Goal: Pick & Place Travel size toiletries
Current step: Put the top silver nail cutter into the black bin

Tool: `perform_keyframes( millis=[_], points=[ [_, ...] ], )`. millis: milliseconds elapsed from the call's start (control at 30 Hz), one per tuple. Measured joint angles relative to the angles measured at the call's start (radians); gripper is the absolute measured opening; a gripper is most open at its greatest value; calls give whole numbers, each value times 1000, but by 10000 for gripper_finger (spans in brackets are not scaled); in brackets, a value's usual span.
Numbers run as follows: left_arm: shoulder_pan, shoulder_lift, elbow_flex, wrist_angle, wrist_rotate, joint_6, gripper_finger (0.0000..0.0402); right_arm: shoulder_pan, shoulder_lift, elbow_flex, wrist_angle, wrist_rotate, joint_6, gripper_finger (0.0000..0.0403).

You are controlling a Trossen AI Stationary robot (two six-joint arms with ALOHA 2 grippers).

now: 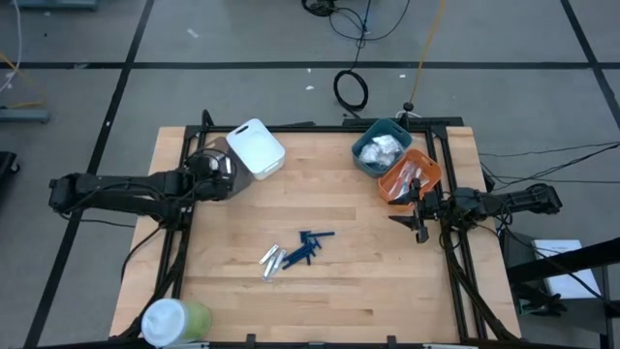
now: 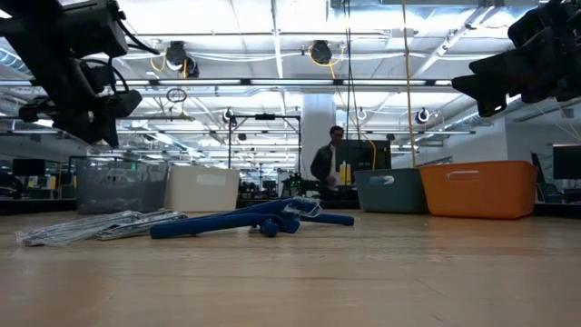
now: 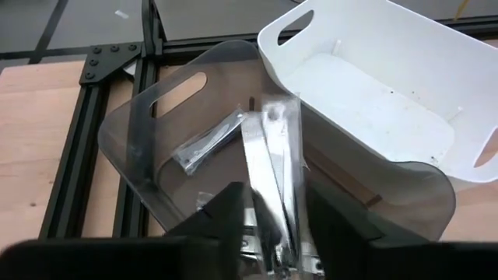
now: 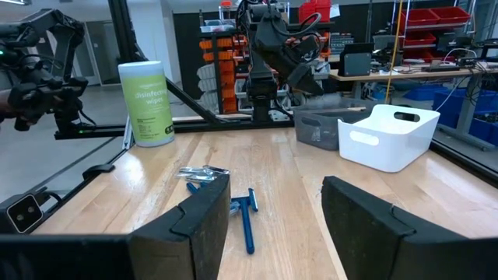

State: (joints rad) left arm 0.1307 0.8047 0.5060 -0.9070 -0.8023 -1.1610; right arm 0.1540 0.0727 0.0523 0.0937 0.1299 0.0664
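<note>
Silver tubes (image 1: 270, 260) and dark blue sticks (image 1: 308, 246) lie flat in a small heap mid-table; the low view shows the tubes (image 2: 100, 227) and sticks (image 2: 254, 222) too. My left gripper (image 3: 272, 229) hangs over the clear bin (image 3: 156, 155) beside the white bin (image 3: 373, 93), opening to let go of silver tubes (image 3: 274, 163). Another silver tube (image 3: 208, 144) lies on the clear bin's floor. My right gripper (image 4: 276, 214) is open, above the table's right edge near the orange bin (image 1: 412, 174), holding nothing. My left gripper has two silver tubes between its fingers (image 3: 226, 214) by their upper ends. It comes from above, pointing down into the clear bin. The tubes run along the fingers and stick out past them, lifted clear of the bin's floor.
A teal bin (image 1: 381, 145) with white packets stands at the far right, next to the orange bin. A white-lidded green cup (image 1: 174, 320) stands at the near left corner. Bare wood lies around the heap. Black frame rails border the table. A person (image 2: 329, 159) stands far behind.
</note>
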Motion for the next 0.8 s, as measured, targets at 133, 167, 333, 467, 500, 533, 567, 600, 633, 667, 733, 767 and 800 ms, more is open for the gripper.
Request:
perform_keyframes(
  millis=[133, 167, 333, 467, 500, 533, 567, 600, 633, 667, 733, 767, 800],
  points=[
    [0, 0, 0, 0, 4, 10, 202, 0, 0, 0, 0, 0, 0, 192],
    [0, 0, 0, 0, 9, 18, 217, 0, 0, 0, 0, 0, 0, 192],
    [0, 0, 0, 7, 21, 105, 269, 0, 0, 0, 0, 0, 0, 192],
    [-1, 0, 25, 105, 120, 231, 285, 0, 0, 0, 0, 0, 0, 192],
    [-4, 0, 34, 149, 155, 267, 285, 0, 0, 0, 0, 0, 0, 192],
    [-7, 0, 43, 195, 198, 307, 284, 0, 0, 0, 0, 0, 0, 192],
    [-13, 0, 51, 246, 244, 350, 281, 0, 0, 0, 0, 0, 0, 192],
    [-21, 0, 58, 296, 293, 382, 277, 0, 0, 0, 0, 0, 0, 192],
    [-33, 0, 63, 354, 350, 408, 273, 0, 0, 0, 0, 0, 0, 192],
    [-47, -1, 64, 408, 408, 426, 269, 0, 0, 0, 0, 0, 0, 192],
    [-87, 11, 64, 485, 503, 441, 261, 0, 0, 0, 0, 0, 0, 192],
    [-112, 32, 64, 522, 538, 441, 257, 0, 0, 0, 0, 0, 0, 192],
    [-140, 59, 65, 554, 560, 438, 255, 0, 0, 0, 0, 0, 0, 192]
  ],
)
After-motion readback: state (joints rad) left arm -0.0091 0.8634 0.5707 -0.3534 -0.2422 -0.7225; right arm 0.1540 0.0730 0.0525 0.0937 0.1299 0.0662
